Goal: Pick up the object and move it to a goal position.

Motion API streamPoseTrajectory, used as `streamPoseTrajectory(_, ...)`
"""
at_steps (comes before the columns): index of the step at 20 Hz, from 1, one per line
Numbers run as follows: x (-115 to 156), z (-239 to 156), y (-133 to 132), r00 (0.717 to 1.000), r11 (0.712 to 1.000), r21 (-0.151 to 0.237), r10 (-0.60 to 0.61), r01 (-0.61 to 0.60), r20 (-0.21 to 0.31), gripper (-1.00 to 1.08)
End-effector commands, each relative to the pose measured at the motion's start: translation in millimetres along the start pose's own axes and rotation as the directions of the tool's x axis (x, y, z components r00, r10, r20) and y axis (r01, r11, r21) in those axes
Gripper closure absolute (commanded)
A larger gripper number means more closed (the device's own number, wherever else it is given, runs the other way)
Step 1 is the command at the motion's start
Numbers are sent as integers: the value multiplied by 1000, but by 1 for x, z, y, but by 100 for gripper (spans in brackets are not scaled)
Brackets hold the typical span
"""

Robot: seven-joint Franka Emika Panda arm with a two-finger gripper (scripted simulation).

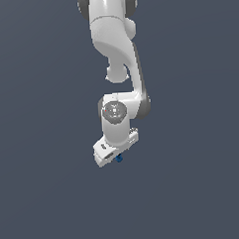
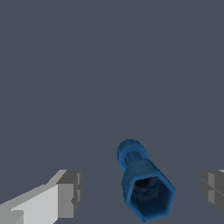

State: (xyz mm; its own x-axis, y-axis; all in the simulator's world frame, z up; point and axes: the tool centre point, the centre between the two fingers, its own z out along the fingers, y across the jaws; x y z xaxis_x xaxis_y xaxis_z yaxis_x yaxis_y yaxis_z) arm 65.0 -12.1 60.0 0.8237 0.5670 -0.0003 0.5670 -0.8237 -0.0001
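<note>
The object (image 2: 144, 183) is a small blue piece with a hexagonal hollow end, dark inside, narrowing to a rounded knob at its far end; it looks like a socket or a bolt-shaped part, though the exact kind is hard to tell. In the wrist view it lies on the plain grey ground (image 2: 109, 65), between the two grey fingertip pads (image 2: 70, 192), nearer the middle of the gap, with clear ground showing on both sides of it. In the exterior view only a blue speck (image 1: 118, 159) shows, just under the tilted white gripper (image 1: 113, 154) at the end of the Panda arm (image 1: 112, 37).

The fingers stand wide apart and touch nothing; the gripper holds nothing.

By my reading the step in hand is the approach for the pick: the hand straddles the object but the grasp is not yet made. The next move calls for settling the pads level with the hexagonal body, then closing on its flat sides, not the thin knob. No goal marker shows in either view, so where it must go cannot be told.
</note>
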Motion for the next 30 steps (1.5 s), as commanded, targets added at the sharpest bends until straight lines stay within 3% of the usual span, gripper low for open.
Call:
streamPoseTrajectory(1, 0, 12, 0, 1000, 1000, 0, -1, 1, 0, -92)
streamPoseTrajectory(7, 1, 17, 1, 1000, 1000, 0, -1, 1, 0, -92)
streamPoseTrajectory(8, 1, 17, 1, 1000, 1000, 0, -1, 1, 0, 108)
streamPoseTrajectory(21, 0, 17, 0, 1000, 1000, 0, -1, 1, 0, 108)
streamPoseTrajectory(30, -11, 12, -15, 1000, 1000, 0, -1, 1, 0, 108)
